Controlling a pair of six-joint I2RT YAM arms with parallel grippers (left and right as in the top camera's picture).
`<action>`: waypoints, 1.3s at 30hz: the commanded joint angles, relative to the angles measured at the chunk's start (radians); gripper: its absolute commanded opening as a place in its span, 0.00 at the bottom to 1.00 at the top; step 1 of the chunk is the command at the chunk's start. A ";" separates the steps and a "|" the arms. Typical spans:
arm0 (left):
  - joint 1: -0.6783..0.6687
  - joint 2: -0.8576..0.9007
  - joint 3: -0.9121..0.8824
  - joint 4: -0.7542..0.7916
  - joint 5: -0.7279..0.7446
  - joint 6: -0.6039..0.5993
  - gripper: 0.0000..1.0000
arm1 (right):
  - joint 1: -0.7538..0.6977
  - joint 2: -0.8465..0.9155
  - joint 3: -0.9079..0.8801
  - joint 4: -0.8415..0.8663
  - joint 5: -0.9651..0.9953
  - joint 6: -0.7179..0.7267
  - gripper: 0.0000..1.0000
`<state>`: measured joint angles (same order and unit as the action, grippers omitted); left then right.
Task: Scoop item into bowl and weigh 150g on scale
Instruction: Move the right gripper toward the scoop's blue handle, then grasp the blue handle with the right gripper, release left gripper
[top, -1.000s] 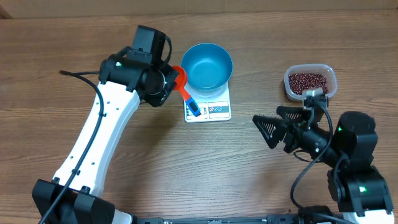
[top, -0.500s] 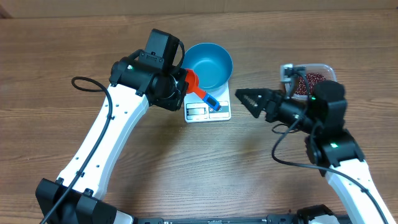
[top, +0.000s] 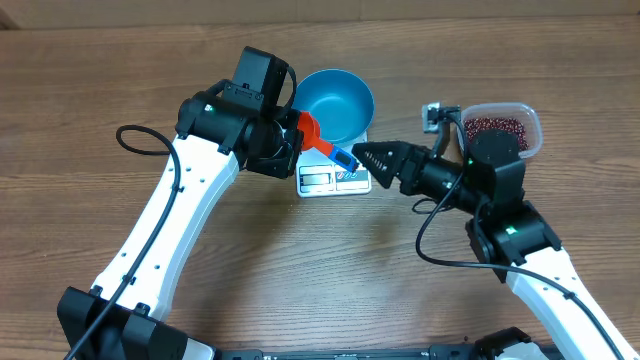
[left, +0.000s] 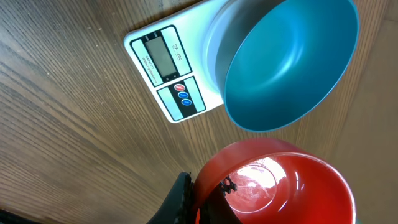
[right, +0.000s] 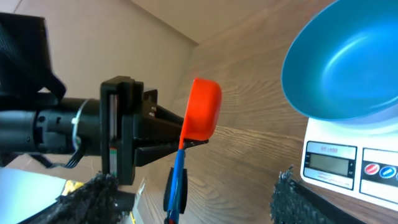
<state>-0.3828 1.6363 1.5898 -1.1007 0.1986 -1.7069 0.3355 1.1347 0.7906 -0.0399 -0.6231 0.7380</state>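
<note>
Wood table (top: 80, 60), overhead: carried everything below.
Bowl (top: 335, 100): blue, sat on rear part of scale (top: 335, 178); display end faced the front.
Beans (top: 490, 127): heaped in clear tub (top: 530, 118) at far R, well apart from bowl.
L gripper (top: 292, 138): clamped on scoop (top: 310, 130), red cup w/ blue handle, just beside bowl's L rim, over scale.
R gripper (top: 365, 160): jaws apart, pointed L at handle end, by scale's R edge; held nothing.
Left wrist, scoop (left: 280, 186): red cup filled bottom of view, inside glossy red; one dark finger (left: 179, 199) beside it.
Left wrist, bowl (left: 292, 62): inside plain blue, on scale (left: 168, 68); display and btns visible.
Right wrist, scoop (right: 202, 109): cup up, handle hanging down; L gripper (right: 155, 134) pinched it where cup met handle.
Right wrist, R fingers (right: 93, 199): spread wide at lower corners, handle between them, touching neither.
Right wrist, bowl (right: 348, 68): at R, on scale (right: 348, 162).
</note>
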 joint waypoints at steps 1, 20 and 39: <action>-0.029 -0.020 -0.005 -0.002 0.000 -0.023 0.04 | 0.048 0.008 0.026 0.006 0.096 0.060 0.79; -0.085 -0.020 -0.005 -0.002 -0.021 -0.052 0.04 | 0.145 0.064 0.026 0.055 0.204 0.150 0.40; -0.102 -0.020 -0.005 0.000 -0.014 -0.055 0.04 | 0.175 0.117 0.026 0.108 0.204 0.179 0.26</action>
<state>-0.4702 1.6363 1.5898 -1.0992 0.1787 -1.7531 0.5056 1.2449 0.7906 0.0528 -0.4301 0.9119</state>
